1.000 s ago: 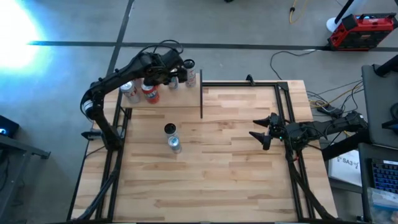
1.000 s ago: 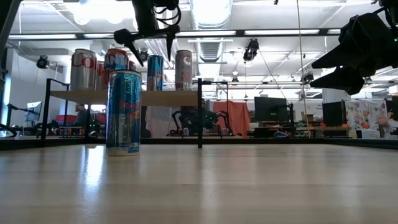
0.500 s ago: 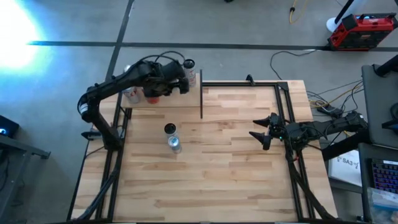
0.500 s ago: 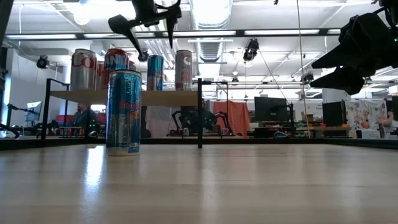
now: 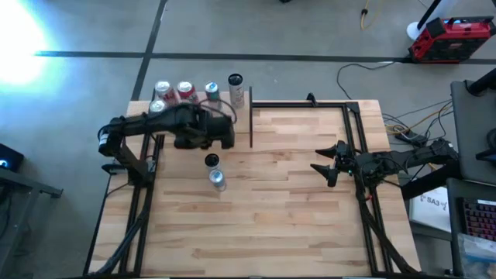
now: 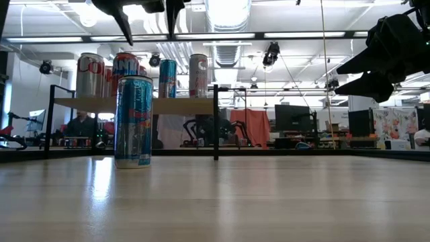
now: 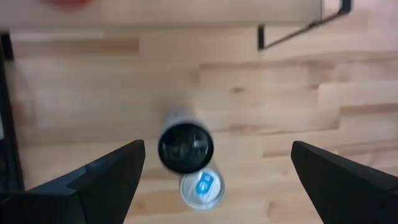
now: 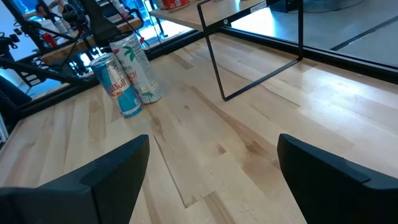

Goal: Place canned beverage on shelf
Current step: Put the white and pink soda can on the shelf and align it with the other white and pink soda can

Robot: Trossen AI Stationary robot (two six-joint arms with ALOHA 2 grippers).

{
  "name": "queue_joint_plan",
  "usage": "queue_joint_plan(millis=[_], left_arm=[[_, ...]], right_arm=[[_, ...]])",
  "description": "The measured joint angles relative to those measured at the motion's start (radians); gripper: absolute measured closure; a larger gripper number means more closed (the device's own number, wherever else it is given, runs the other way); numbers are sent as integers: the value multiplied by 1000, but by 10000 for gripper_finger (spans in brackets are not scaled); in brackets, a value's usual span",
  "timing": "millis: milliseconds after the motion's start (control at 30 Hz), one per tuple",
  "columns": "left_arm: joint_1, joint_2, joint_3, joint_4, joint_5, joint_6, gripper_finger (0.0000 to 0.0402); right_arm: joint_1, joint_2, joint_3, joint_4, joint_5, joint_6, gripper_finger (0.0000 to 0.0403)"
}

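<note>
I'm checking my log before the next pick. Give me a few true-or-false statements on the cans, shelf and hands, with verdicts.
1. Two table cans stand on the table. True.
2. The left hand is shut on a can. False: it is open above the table cans, holding nothing.
3. The shelf is bare. False: five shelf cans stand on it.
4. The right hand is open at the table's right edge. True.

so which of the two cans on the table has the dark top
The dark-topped can, the one nearer the shelf and the left gripper. The blue can beside it has a silver top; the other cans are on the shelf.
</note>
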Motion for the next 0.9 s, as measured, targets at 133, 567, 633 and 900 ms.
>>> queue_joint_plan(millis=[133, 567, 633, 900], left_arm=[[-61, 0, -61, -2, 21, -115, 12], [-120, -2, -162, 39, 49, -318, 12], [-119, -1, -181, 57, 43, -389, 12], [-111, 5, -229, 66, 31, -558, 12]], right_arm=[[0, 0, 0, 0, 0, 0, 67], [0, 0, 0, 0, 0, 0, 67], [0, 0, 0, 0, 0, 0, 67], [0, 0, 0, 0, 0, 0, 67]])
